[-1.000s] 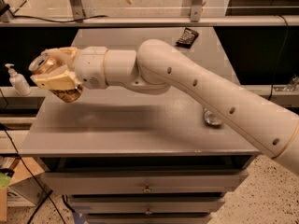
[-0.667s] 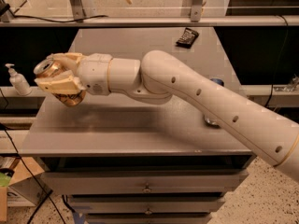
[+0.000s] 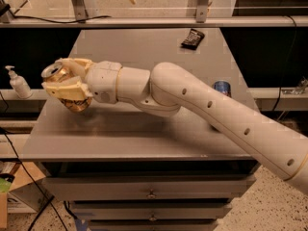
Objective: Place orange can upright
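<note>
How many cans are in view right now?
2. The orange can is held tilted in the pincer over the table's left side. The blue can stands at the right edge, partly behind the arm, which may hide more.

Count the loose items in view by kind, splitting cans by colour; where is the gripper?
Orange can: 1, held in the gripper above the table's left edge.
Blue can: 1, behind the arm.
Dark packet: 1, far end of table.
Pump bottle: 1, left of the table.
Total: 4.
</note>
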Robot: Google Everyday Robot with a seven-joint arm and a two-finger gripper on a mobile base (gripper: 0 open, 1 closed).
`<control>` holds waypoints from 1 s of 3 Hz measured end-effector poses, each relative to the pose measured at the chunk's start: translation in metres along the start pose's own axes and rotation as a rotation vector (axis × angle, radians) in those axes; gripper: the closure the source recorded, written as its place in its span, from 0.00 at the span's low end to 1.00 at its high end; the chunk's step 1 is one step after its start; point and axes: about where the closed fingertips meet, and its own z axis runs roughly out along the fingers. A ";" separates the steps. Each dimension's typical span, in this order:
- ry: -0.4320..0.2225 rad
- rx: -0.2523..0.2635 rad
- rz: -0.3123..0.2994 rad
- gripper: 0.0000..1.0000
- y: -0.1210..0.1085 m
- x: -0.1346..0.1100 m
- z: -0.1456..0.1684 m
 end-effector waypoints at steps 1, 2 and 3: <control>0.003 0.008 0.002 1.00 0.000 0.002 -0.003; 0.004 0.018 0.010 0.82 -0.001 0.007 -0.007; 0.002 0.032 0.016 0.58 -0.002 0.009 -0.011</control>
